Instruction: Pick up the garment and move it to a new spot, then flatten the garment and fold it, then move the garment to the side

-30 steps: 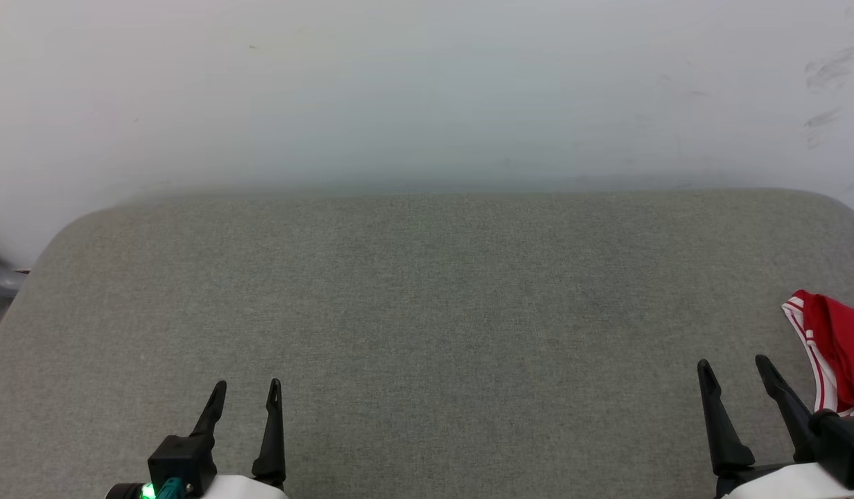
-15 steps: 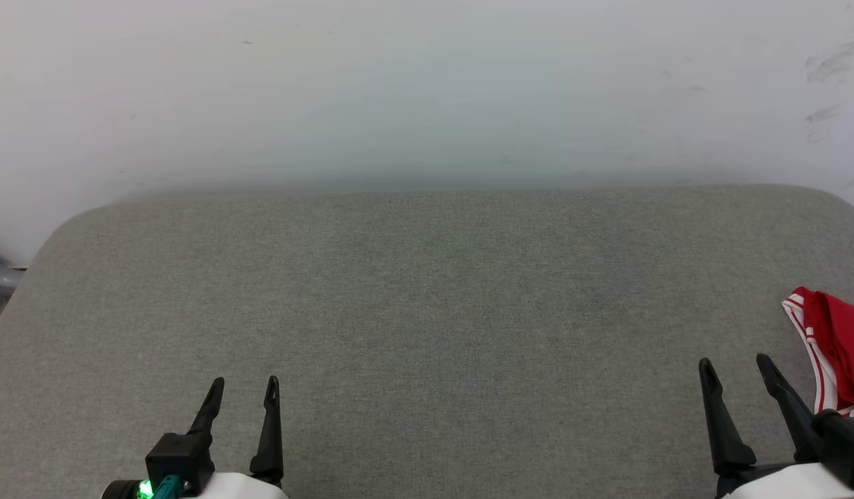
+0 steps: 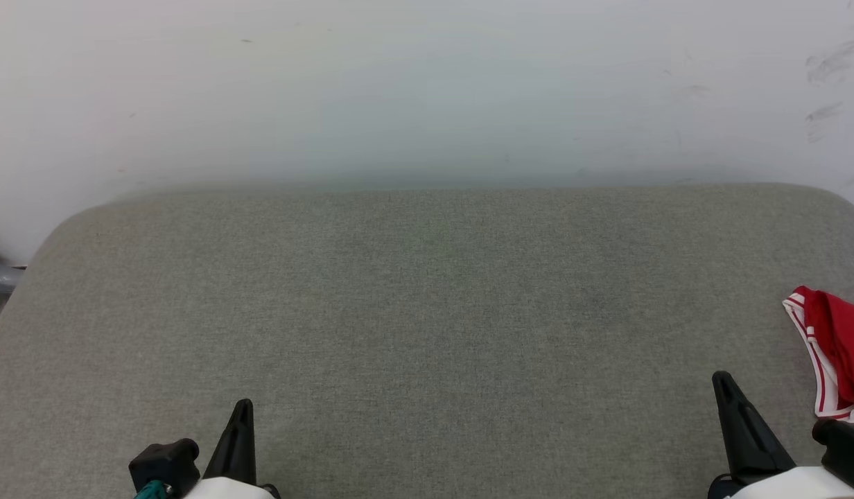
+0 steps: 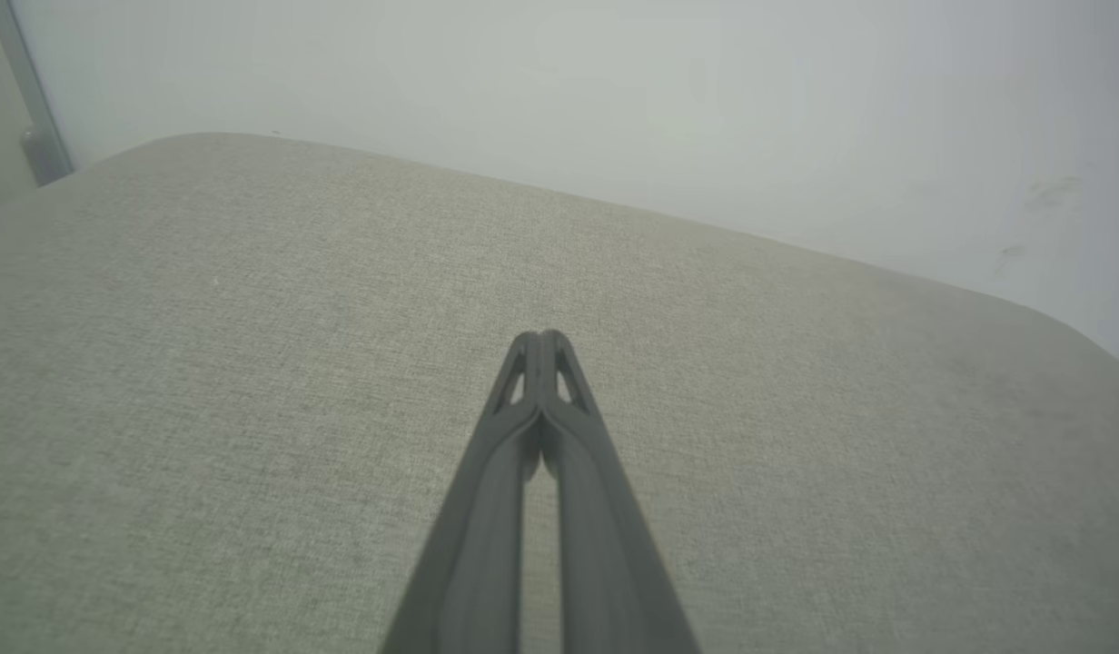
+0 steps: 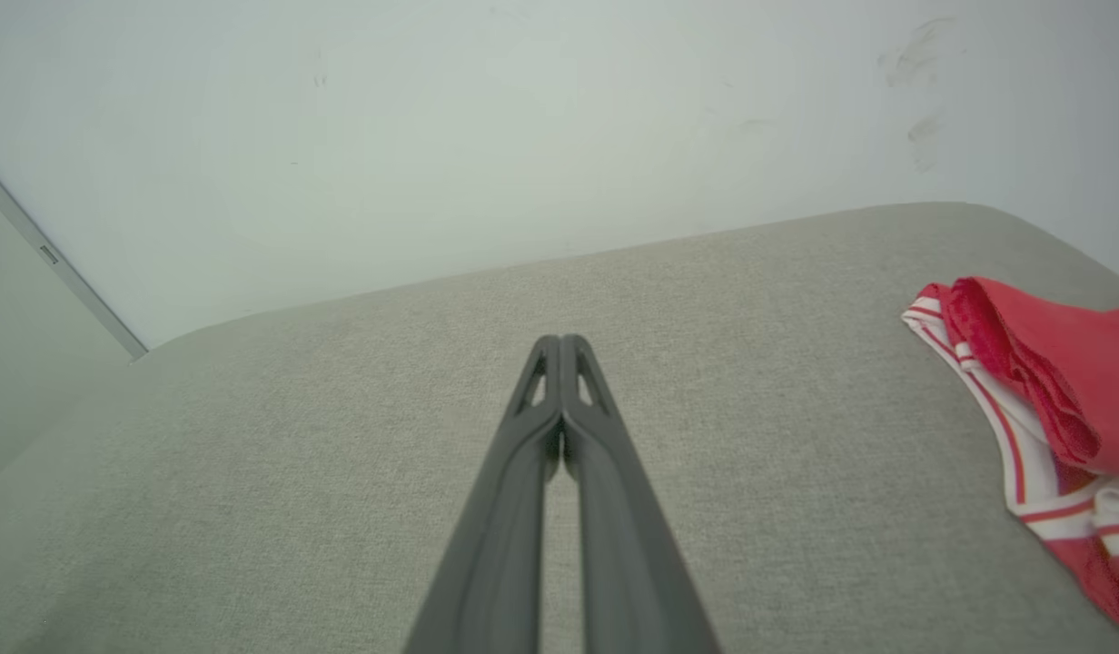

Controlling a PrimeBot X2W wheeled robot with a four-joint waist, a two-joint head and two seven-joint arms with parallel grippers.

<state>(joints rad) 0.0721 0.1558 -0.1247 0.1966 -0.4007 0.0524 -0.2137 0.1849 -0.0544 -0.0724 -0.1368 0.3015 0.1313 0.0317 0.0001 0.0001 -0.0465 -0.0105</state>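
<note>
Nearest, low in the head view: left gripper (image 3: 241, 407) and right gripper (image 3: 724, 380), both with fingers now pressed together tip to tip, holding nothing. The wrist views confirm it, each pair meeting over bare grey cloth. A second ago both pairs stand spread in a V; half a second ago likewise. So the closing is the change, both sides at once. The fingers also sit a little lower in the view than before.

Just right of the right gripper, not touching the fingers: the garment (image 3: 841, 343), red with white striped trim, bunched at the right edge of the cushion (image 3: 427, 312) and partly cut off by the frame. It sits where it did a second ago, allowing for a slight camera shift.

Judgement: closed, empty fingers with the garment off to the side fit either a heap waiting to be lifted or one already set aside. Whether it is folded cannot be told.

Beyond: bare cushion, then pale wall (image 3: 427, 90), unchanged.
</note>
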